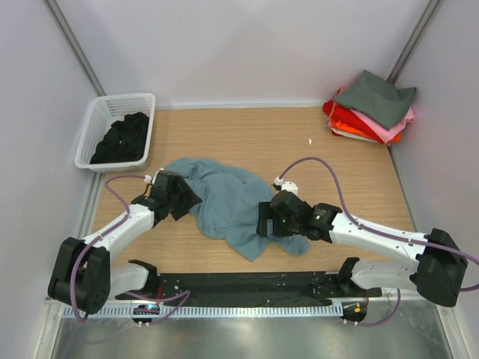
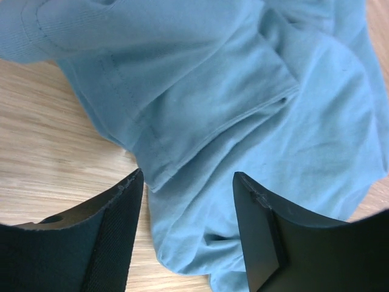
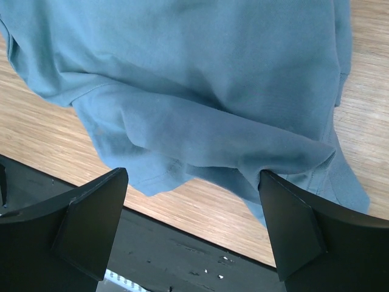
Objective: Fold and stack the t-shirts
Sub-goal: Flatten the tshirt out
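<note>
A crumpled dusty blue-grey t-shirt [image 1: 224, 198] lies on the wooden table between my arms. My left gripper [image 1: 182, 196] is at its left edge, open, with cloth [image 2: 243, 121] lying between and beyond the jaws. My right gripper [image 1: 266, 221] is at the shirt's right lower edge, open, with a fold of the shirt [image 3: 200, 121] hanging just in front of its fingers. A stack of folded shirts [image 1: 370, 112], dark grey on top over pink, red and orange, sits at the back right. A black shirt [image 1: 123, 138] fills the white basket [image 1: 96, 120].
The basket stands at the back left by the wall. White walls close in the table on three sides. A black strip [image 3: 182, 243] runs along the table's near edge under my right gripper.
</note>
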`<state>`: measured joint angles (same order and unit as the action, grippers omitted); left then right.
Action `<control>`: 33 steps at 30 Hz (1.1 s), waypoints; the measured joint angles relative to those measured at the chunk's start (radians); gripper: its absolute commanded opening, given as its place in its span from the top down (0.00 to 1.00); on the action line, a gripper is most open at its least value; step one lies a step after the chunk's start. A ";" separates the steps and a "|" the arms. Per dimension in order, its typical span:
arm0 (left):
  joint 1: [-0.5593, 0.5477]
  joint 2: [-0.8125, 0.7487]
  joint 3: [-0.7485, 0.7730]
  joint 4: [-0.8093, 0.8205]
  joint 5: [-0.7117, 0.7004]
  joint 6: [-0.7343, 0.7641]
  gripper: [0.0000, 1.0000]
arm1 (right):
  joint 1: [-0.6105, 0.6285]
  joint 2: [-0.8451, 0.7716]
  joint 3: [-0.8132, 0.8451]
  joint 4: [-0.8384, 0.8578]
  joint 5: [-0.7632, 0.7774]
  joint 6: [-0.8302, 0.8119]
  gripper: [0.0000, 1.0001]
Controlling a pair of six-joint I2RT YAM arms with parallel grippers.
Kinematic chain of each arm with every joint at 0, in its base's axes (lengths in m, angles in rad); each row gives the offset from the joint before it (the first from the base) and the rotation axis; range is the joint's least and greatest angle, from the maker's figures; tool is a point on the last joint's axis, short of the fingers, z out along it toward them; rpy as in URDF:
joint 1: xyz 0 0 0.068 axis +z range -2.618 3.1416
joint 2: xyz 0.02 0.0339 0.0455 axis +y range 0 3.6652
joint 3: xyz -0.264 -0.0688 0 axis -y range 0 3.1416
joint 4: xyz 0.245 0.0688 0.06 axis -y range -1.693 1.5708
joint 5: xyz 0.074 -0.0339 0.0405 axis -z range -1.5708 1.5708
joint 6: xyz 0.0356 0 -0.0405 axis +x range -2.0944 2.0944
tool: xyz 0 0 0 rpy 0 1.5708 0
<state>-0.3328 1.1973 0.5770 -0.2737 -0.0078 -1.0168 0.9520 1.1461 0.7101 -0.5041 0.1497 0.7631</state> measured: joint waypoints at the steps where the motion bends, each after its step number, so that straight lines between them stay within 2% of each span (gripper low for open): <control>1: -0.002 0.009 0.000 0.000 -0.001 -0.002 0.40 | 0.000 0.001 0.000 0.002 -0.001 0.000 0.06; 11: -0.050 0.049 -0.022 0.000 -0.023 -0.032 0.46 | 0.000 -0.017 -0.030 0.002 0.000 0.004 0.06; 18: -0.063 0.049 -0.036 -0.001 -0.058 -0.047 0.65 | 0.000 -0.017 -0.034 0.003 0.000 0.003 0.06; 22: -0.064 0.049 -0.036 -0.001 -0.097 -0.044 0.64 | 0.000 -0.017 -0.034 0.002 0.000 0.004 0.06; 23: -0.064 0.049 -0.036 -0.001 -0.105 -0.042 0.61 | 0.000 -0.017 -0.034 0.002 0.000 0.004 0.06; 24: -0.064 0.049 -0.036 -0.001 -0.111 -0.041 0.53 | 0.000 -0.017 -0.035 0.002 0.000 0.003 0.06; 26: -0.064 0.049 -0.036 0.000 -0.119 -0.037 0.49 | 0.000 -0.017 -0.035 0.002 0.000 0.004 0.06; 33: -0.064 0.049 -0.036 0.000 -0.139 -0.028 0.52 | 0.000 -0.017 -0.035 0.003 0.000 0.004 0.06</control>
<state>-0.3973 1.2461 0.5411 -0.2733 -0.1467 -1.0451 0.9520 1.1294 0.6750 -0.5014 0.1497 0.7673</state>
